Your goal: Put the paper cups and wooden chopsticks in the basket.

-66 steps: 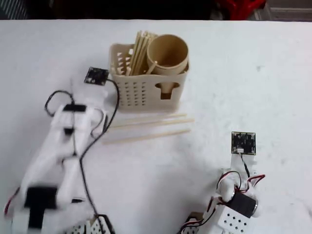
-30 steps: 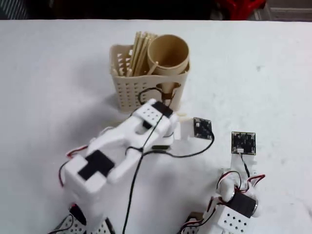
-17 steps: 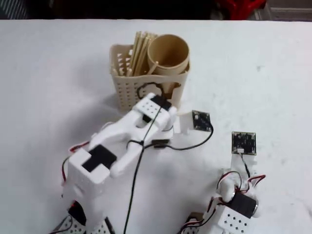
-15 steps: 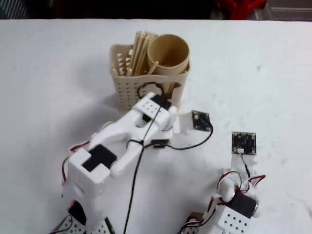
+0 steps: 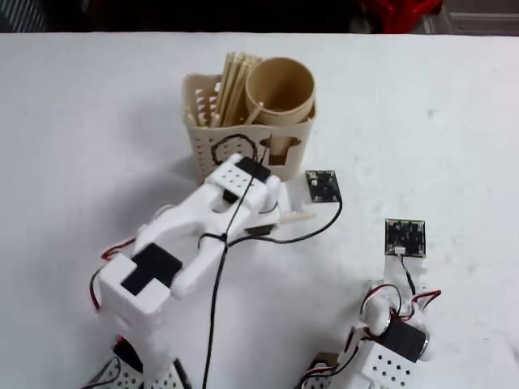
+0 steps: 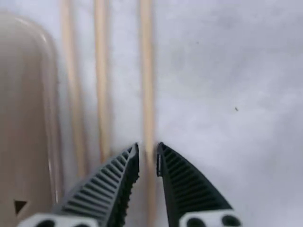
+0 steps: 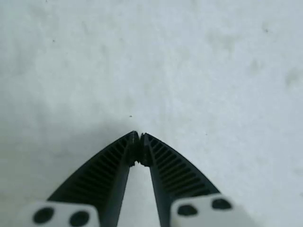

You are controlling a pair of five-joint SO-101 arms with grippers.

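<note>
From above, the basket [image 5: 247, 150] holds a paper cup [image 5: 280, 85] and a chopstick bundle [image 5: 231, 81]; the left arm covers the counter [image 5: 422, 121] before it.

The left wrist view shows the left pincer [image 6: 147, 153] nipped narrowly onto one loose chopstick [image 6: 147, 85], with two others [image 6: 100, 80] alongside.

In the right wrist view, the right pincer [image 7: 138, 139] has its tips together and holds nothing.

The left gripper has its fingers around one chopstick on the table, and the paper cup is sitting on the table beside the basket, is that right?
Not quite. The high view shows the paper cup inside the basket, not beside it. The left gripper is indeed around one chopstick.
</note>
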